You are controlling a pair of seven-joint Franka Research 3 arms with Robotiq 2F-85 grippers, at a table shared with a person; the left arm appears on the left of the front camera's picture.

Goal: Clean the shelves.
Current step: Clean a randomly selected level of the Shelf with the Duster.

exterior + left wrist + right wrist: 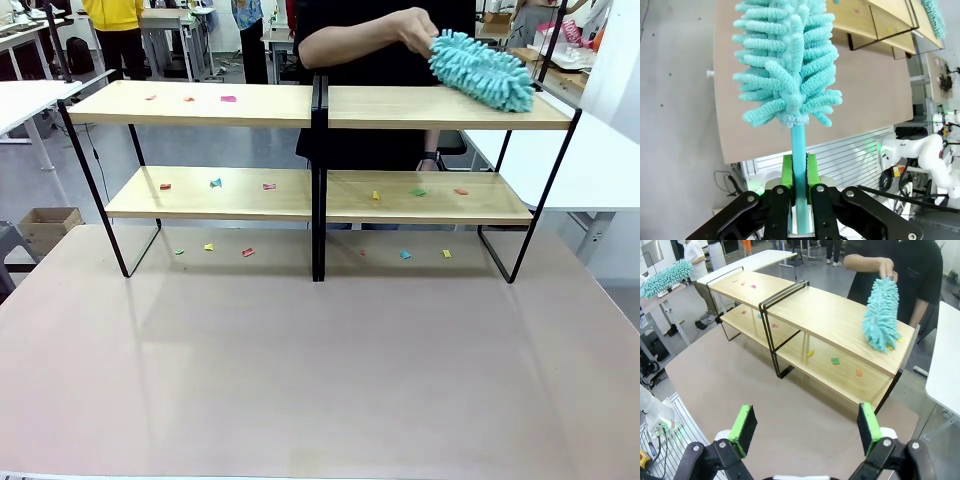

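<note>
shelves (250,105) laid lengthwise left-right; four boards (240,195) counted | two dusters counted: teal duster (787,65) clenched by left gripper (799,172); second duster (482,68) held by hand (415,30) | right gripper (805,422) released

Left gripper (799,165) clamped; right gripper (805,426) spread wide; person's hand (414,30) gripping.
Left: 2 green pads (787,170) pressed flat on either side of a teal duster handle (799,142), which runs straight up along the fingers. Right: 2 fingers (743,427) set well apart, nothing between them. Person: forearm (350,38) bent across the chest, hand closed on the near end of a fluffy teal duster (485,70).
</note>
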